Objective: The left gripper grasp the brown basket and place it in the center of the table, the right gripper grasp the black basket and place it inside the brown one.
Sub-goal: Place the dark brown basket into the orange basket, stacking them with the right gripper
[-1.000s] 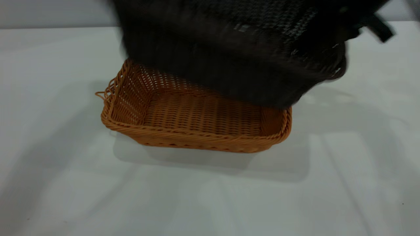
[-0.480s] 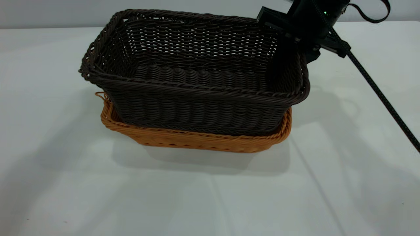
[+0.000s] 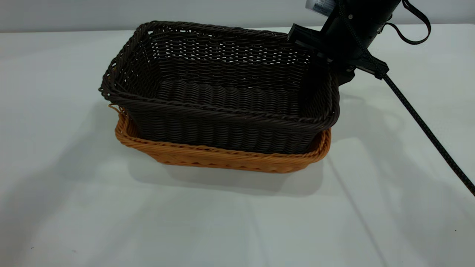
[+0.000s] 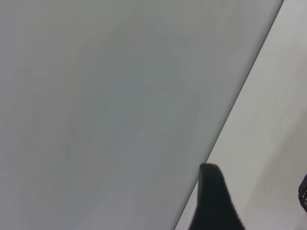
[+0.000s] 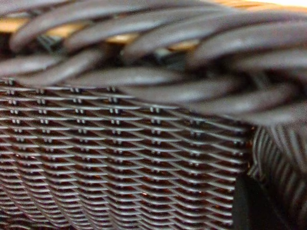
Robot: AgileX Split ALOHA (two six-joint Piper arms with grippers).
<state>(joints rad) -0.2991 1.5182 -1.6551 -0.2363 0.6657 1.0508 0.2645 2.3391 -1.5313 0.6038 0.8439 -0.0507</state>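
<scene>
The black basket, lower than half a second ago, now nests inside the brown basket mid-counter; the right end effector still grasps its far-right rim, release pending.

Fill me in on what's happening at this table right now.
The right gripper is at the far right corner of the black basket, which sits inside the brown basket near the middle of the table. Its far left end looks a little raised. That gripper hasn't let go yet. The left gripper is off to the side, away from both baskets.
</scene>
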